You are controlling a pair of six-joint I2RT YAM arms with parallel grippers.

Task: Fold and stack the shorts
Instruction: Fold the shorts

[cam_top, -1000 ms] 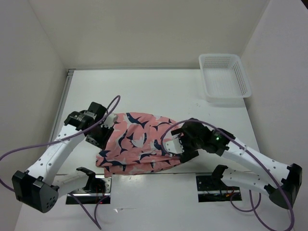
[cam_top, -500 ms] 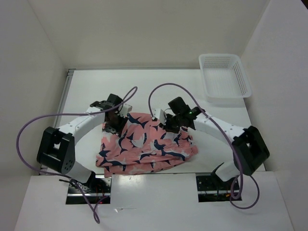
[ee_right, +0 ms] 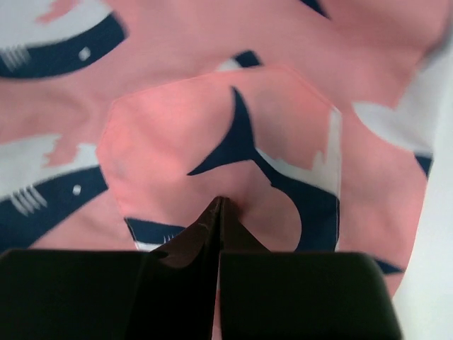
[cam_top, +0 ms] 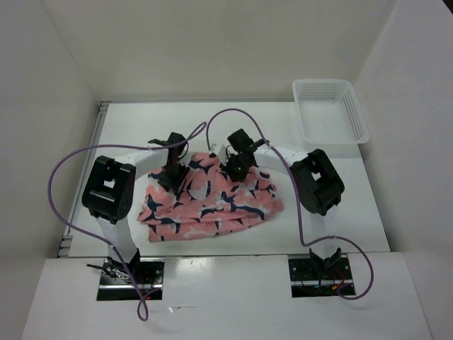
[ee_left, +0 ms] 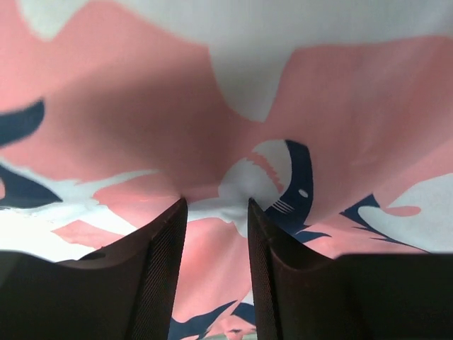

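Note:
The salmon-pink shorts (cam_top: 212, 205) with navy-and-white shapes lie in a loose flat heap in the middle of the white table (cam_top: 333, 212). Both arms reach out to the heap's far edge. My left gripper (cam_top: 172, 172) is at its far left. In the left wrist view the left gripper (ee_left: 216, 202) has its jaws partway apart, with the shorts (ee_left: 318, 127) lying nearly flat beneath the tips. My right gripper (cam_top: 236, 166) is at the far middle. In the right wrist view the right gripper (ee_right: 219, 200) is shut, and the shorts (ee_right: 184, 127) pucker at its tip.
A white mesh basket (cam_top: 331, 120) stands at the back right corner of the table. White walls close in the left, back and right sides. Purple cables (cam_top: 67, 177) loop off both arms above the table.
Both arms have come down from above the left and right ends of the shorts to the far edge. The right gripper has closed from wide open. The heap has shifted a little to the left.

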